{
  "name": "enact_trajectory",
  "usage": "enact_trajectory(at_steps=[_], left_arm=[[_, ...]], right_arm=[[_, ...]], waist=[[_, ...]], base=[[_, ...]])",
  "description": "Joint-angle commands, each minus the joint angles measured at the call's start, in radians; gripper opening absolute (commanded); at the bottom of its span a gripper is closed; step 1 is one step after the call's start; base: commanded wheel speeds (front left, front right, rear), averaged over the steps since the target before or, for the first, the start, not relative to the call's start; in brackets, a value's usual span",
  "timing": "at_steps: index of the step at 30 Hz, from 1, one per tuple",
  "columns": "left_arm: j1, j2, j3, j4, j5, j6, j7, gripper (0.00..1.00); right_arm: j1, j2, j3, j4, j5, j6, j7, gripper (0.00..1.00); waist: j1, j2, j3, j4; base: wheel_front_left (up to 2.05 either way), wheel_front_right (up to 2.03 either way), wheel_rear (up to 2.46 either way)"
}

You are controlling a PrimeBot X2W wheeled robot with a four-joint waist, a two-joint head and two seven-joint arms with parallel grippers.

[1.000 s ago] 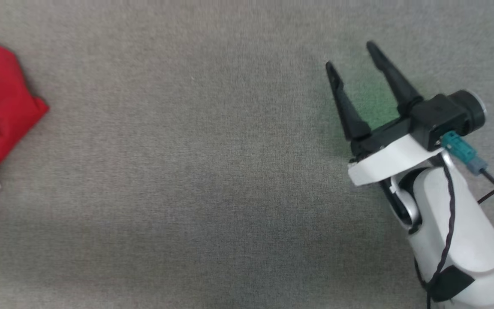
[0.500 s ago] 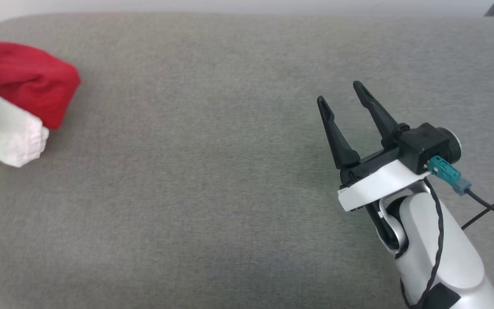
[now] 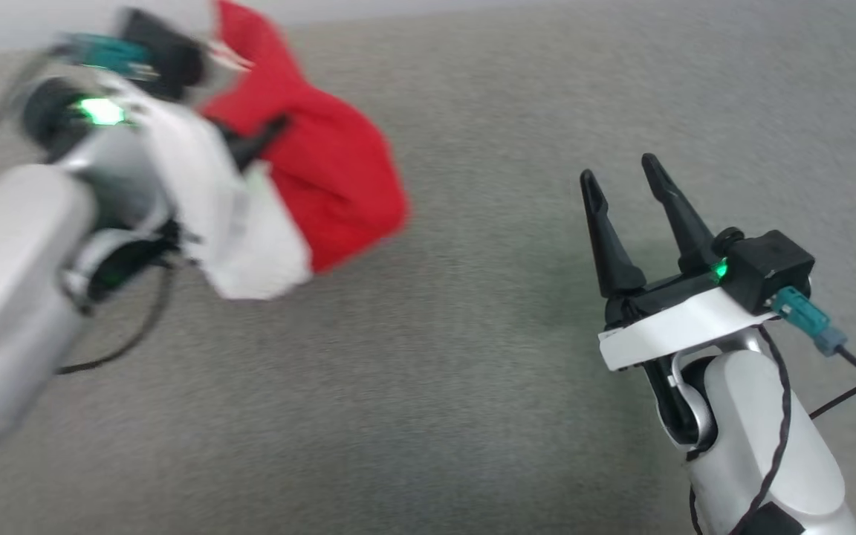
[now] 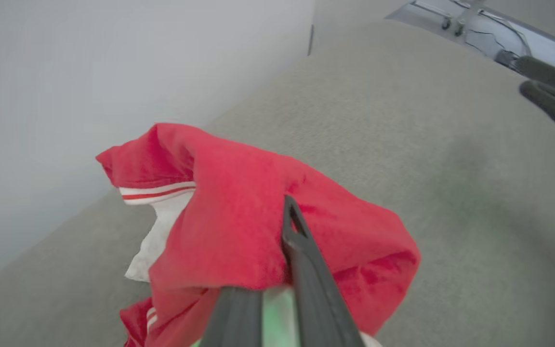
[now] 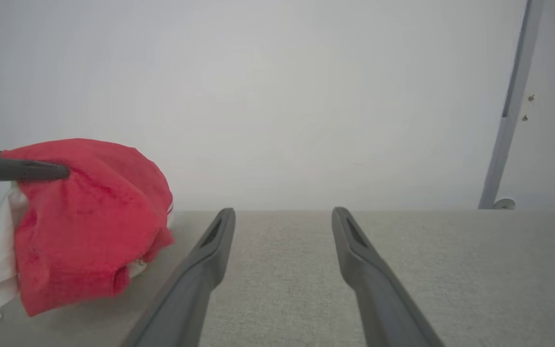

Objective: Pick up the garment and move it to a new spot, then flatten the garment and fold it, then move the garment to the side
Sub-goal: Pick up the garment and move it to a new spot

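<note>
A broad grey woven fabric surface is spread beneath both grippers. Beyond the fingertips of the right gripper it is bounded by a plain pale wall.

The garment, a bunched red jersey T-shirt with white sleeves and red-and-white stripe trim, is gathered around the fingers of the left gripper. Red cloth is draped over and ahead of those fingers, and a white sleeve is hung below them, close to the wrist. In the left wrist view one dark finger is laid bare along the top of the cloth, while the other is covered by a red fold. The jaws are drawn nearly together, with the cloth pinched between them. Whether the lowest folds are in contact with the grey surface cannot be told. The bundle is blurred in the head view.

The right gripper is held well apart from the garment, which is seen off to its left side. Its two long dark fingers are spread wide, nothing is held between them, and bare grey surface is shown in the gap.

A slim grey metal post is stood against the wall, ahead and to the right of the right gripper. A teal plug with a black cable is fixed behind that gripper's fingers.
</note>
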Motion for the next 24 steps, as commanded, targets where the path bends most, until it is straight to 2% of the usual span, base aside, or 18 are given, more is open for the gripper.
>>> enact_trajectory(at_steps=[1, 8, 13, 18, 24], left_arm=[[-0.022, -0.008, -0.006, -0.008, 0.011, -0.002, 0.003, 0.0], [-0.133, -0.141, -0.121, -0.03, 0.023, -0.002, -0.006, 0.0], [-0.218, -0.198, -0.15, -0.014, -0.012, -0.002, -0.041, 0.0], [-0.252, -0.183, -0.163, 0.052, -0.057, 0.0, -0.064, 0.0], [-0.236, -0.086, -0.256, 0.182, -0.045, 0.0, -0.013, 0.0]], right_arm=[[-0.004, 0.006, -0.002, -0.007, 0.007, 0.0, -0.006, 1.0], [-0.006, 0.011, -0.011, -0.058, 0.071, 0.0, -0.006, 1.0], [0.017, 0.012, -0.017, -0.076, 0.118, 0.0, -0.006, 1.0], [0.029, 0.012, -0.01, -0.084, 0.151, 0.0, -0.006, 1.0], [0.03, 0.012, 0.004, -0.092, 0.176, 0.0, -0.006, 1.0]], waist=[[0.0, 0.0, 0.036, -0.053], [0.0, 0.0, 0.099, -0.195], [0.0, 0.0, 0.121, -0.274], [0.0, 0.0, 0.128, -0.319], [0.0, 0.0, 0.139, -0.343]], base=[[0.0, 0.0, 0.0], [0.0, 0.0, 0.0], [0.0, 0.0, 0.0], [0.0, 0.0, 0.0], [0.0, 0.0, 0.0]])
